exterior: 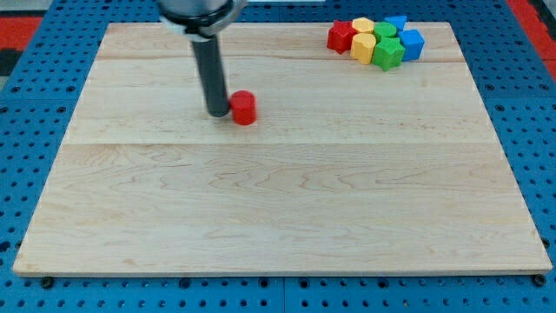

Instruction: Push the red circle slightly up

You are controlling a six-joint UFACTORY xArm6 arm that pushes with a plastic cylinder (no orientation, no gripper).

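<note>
— So, starting from the bottom of the frame, what lay on the table [287, 226]?

— Bare wood in the lower half. Further up, left of centre, my tip [216, 114] stood touching, or just beside, the red circle [244, 108], on its left-hand side.

— Which way was the circle from the tip, then?

— Directly toward the frame's right, level with it. For an upward push I judged the tip needed to get below the circle first.

— Was there a gripper, open or closed?

— None; only the bare rod.

— And farthest off?

— A cluster of coloured blocks [377, 39] in the upper right, well apart.
</note>
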